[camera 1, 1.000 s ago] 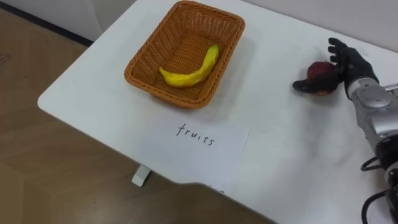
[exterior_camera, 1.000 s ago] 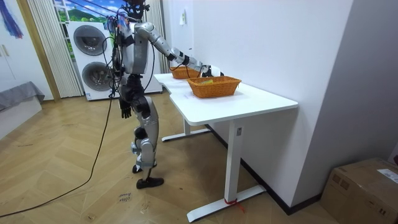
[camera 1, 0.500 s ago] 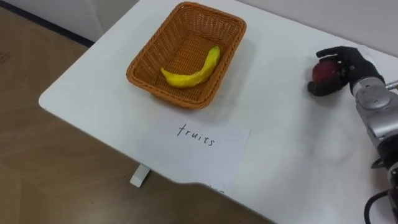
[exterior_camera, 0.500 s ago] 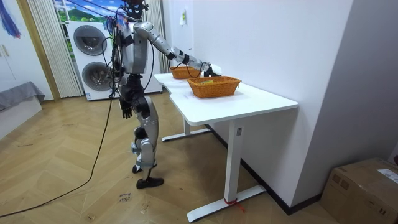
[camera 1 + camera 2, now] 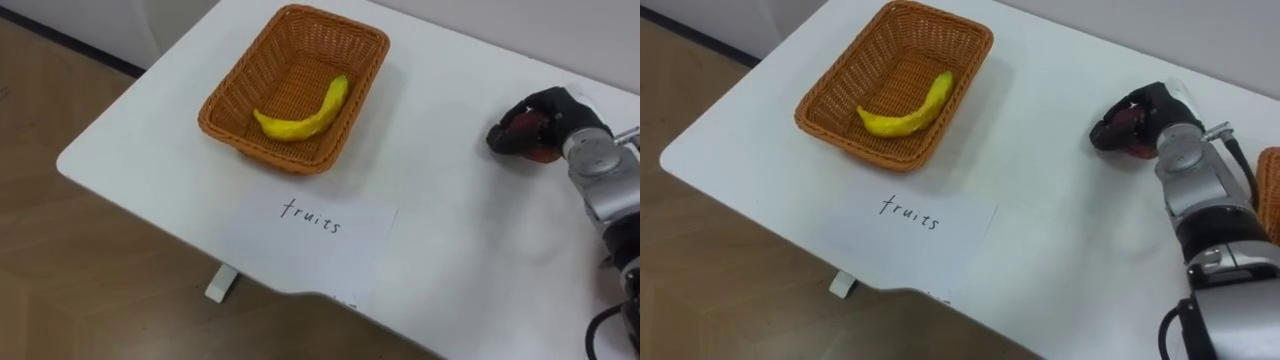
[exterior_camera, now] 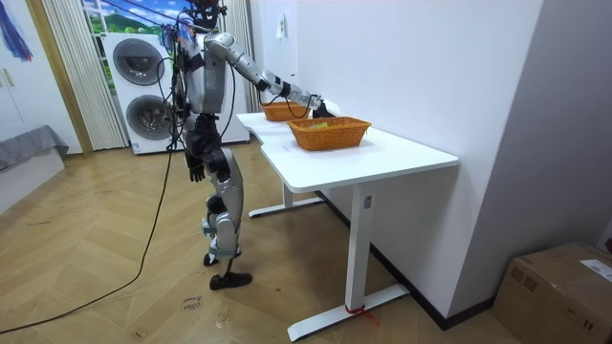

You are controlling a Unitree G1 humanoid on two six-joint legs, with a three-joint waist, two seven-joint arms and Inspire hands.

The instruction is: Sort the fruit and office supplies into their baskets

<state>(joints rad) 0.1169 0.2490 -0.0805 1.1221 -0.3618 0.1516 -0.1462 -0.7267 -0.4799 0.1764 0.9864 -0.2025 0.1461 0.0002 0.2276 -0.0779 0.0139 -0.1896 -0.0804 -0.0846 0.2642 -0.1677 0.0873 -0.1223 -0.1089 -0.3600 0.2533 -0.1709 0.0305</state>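
The fruit basket [image 5: 238, 82] holds a banana [image 5: 300, 112] lying slantwise on its floor, so one fruit looks sorted. Just in front of the basket, on the robot's side, lies a paper label [image 5: 312, 222] with handwriting. Well to the right of the basket, the right hand [image 5: 556, 108] has its fingers curled tight round a dark red apple [image 5: 525, 134], low over the tabletop [image 5: 450, 235]; whether the apple rests on the surface or is just clear of it I cannot tell. This looks like the start of the carry, with the apple's trip to the basket not yet made. Further right of the basket, a sliver of a second wicker basket [image 5: 1272, 190] shows; how the office supplies stand cannot be judged from here. The left hand [image 6: 194, 172] hangs by the robot's side, far from the basket and below tabletop height.

For room to move: the basket sits near the tabletop's left corner, with the wooden floor [image 5: 60, 270] beyond that edge, so an overshoot past the basket's far-left rim could send fruit off the tabletop. Between the basket and the apple the surface is bare white, a free path for a leftward sweep. The hand will likely need to rise over the basket's right wall before it lets go
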